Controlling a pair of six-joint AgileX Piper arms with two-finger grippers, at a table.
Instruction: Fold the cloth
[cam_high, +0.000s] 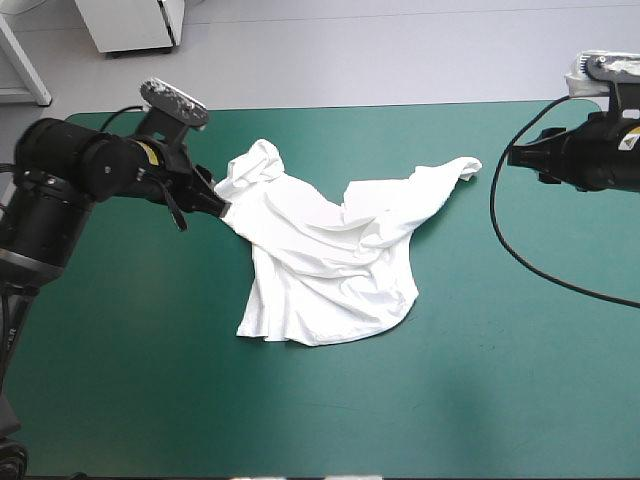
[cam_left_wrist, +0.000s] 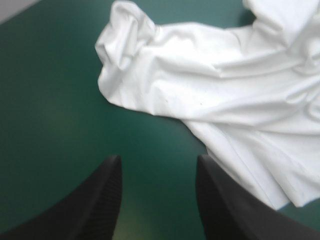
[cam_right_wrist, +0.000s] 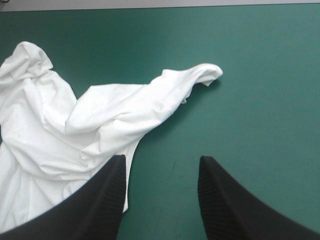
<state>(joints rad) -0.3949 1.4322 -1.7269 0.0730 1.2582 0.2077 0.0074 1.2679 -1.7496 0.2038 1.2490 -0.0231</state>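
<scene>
The white T-shirt (cam_high: 330, 260) lies crumpled and partly spread in the middle of the teal-green table, one bunched sleeve toward the far left and a twisted tip (cam_high: 465, 167) reaching toward the right. My left gripper (cam_high: 222, 207) hovers high above the shirt's left edge, open, with only table between its fingers; in the left wrist view (cam_left_wrist: 157, 162) the T-shirt (cam_left_wrist: 225, 90) lies just ahead of and beside it. My right gripper (cam_high: 510, 157) hovers open to the right of the twisted tip; its own view (cam_right_wrist: 160, 162) shows the T-shirt (cam_right_wrist: 100, 120) ahead.
Bare teal-green cover (cam_high: 400, 400) stretches along the near side and the right side of the table. The far table edge (cam_high: 380, 106) runs just behind the shirt.
</scene>
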